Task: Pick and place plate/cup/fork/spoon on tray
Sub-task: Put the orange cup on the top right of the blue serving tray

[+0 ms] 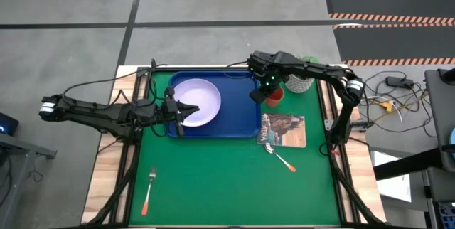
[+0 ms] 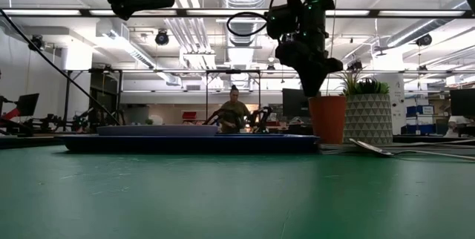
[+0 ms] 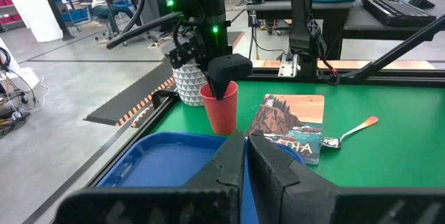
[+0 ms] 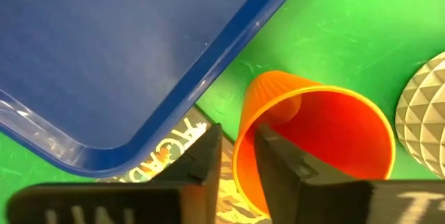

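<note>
Right gripper [image 4: 236,156] slightly open at the cup [image 4: 316,140] rim, frame centre-right, beside tray [image 1: 242,108]. Booklet [image 3: 292,123] lettering partly readable. Left gripper [image 3: 247,156] fingers nearly closed, empty.

One camera looks straight down on the whole tabletop [image 1: 213,179]. Another sits at tabletop level, facing the room behind. Each wrist camera looks past its own fingers, the right one very close. All four views share the cup [image 1: 274,98].
</note>
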`<act>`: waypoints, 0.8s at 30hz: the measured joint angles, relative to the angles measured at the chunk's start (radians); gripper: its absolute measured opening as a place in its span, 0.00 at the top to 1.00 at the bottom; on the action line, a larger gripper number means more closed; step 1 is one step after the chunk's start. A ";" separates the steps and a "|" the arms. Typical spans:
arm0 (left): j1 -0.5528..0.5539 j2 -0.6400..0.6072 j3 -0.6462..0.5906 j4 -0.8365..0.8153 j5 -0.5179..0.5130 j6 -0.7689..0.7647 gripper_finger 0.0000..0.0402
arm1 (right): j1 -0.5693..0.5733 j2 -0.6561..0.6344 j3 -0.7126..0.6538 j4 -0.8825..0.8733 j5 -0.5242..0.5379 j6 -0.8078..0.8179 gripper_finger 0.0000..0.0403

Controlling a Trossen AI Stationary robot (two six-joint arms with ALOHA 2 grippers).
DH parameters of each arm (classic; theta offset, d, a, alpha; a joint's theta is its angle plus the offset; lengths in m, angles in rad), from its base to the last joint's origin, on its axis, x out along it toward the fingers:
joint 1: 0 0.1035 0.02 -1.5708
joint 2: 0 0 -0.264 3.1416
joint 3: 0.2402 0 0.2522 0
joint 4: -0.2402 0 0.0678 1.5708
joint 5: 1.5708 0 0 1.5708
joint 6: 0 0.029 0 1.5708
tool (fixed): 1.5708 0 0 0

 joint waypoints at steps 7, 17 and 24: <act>0.000 0.000 0.000 0.000 0.000 0.000 1.00 | 0.000 0.000 -0.002 0.000 0.000 0.002 0.61; 0.000 0.000 0.000 -0.001 0.000 0.000 1.00 | 0.000 0.000 -0.031 0.007 0.030 0.002 0.57; 0.000 0.000 0.000 -0.001 0.000 0.000 1.00 | 0.000 0.000 -0.084 0.081 0.029 0.002 0.59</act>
